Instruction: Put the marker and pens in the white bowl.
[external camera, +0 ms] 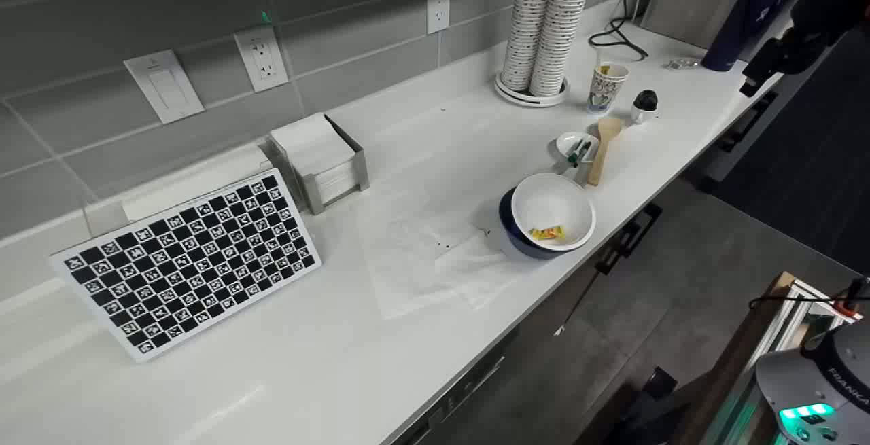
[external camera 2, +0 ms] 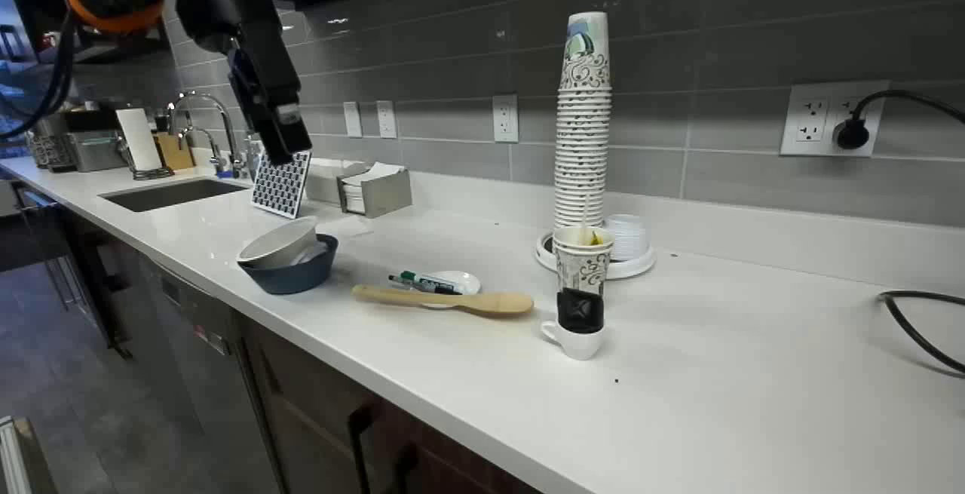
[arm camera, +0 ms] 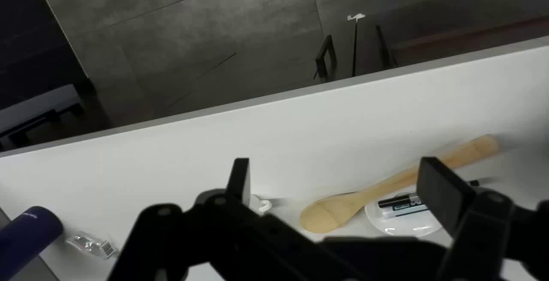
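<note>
Marker-like pens point(external camera: 580, 151) with dark green and black parts lie on a small white dish point(external camera: 567, 142). They also show in an exterior view point(external camera 2: 426, 283) and, partly behind a finger, in the wrist view point(arm camera: 401, 204). No thin tan-yellow pen shows. The white bowl point(external camera: 544, 195) leans tilted inside a dark blue bowl point(external camera: 522, 244) and holds a yellow wrapper point(external camera: 548, 232); it also shows in an exterior view point(external camera 2: 275, 243). My gripper point(arm camera: 336, 161) is open and empty, high above the counter. It shows in both exterior views point(external camera: 750, 85) point(external camera 2: 283, 148).
A wooden spoon point(external camera: 603, 149) lies beside the dish. A small white cup point(external camera 2: 579, 343) with a black object in it and a patterned paper cup point(external camera: 607, 88) stand near. Tall cup stacks point(external camera: 544, 30), a napkin holder point(external camera: 326, 159) and a checkered board point(external camera: 190, 261) stand along the wall.
</note>
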Motion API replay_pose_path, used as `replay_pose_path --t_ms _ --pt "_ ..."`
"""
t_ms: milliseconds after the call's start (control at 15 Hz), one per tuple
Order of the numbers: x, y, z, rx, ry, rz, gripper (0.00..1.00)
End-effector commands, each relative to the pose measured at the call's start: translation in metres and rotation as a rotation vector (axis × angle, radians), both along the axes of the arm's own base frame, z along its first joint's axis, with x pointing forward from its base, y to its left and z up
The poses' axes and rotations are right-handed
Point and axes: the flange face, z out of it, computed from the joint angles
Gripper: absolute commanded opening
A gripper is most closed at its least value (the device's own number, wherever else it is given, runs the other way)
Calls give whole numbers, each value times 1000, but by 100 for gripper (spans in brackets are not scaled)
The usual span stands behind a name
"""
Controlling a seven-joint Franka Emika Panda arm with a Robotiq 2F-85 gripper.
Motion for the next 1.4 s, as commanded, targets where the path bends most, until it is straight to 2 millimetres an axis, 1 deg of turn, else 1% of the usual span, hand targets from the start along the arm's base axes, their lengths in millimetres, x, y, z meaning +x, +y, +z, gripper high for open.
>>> replay_pose_path --t_ms 0,133,200,267,333,667,933,1000,1067,1133,1200,1333 --pt "0 0 1 0 1 0 100" --pt "11 8 -3 30 6 -7 100" --pt "19 13 -5 53 6 -38 100" --pt "32 19 -10 110 10 -96 100" --pt "42 24 -15 113 14 -163 100" --pt "109 38 -57 217 33 -406 100" --pt "159 41 -92 315 26 -592 100" --pt "168 43 -98 345 29 -622 100" --pt "174 47 -94 361 15 -570 100" --pt "152 43 -97 313 31 -560 100" --pt "162 45 -100 325 31 -560 100" --pt "171 47 -101 333 31 -558 100"
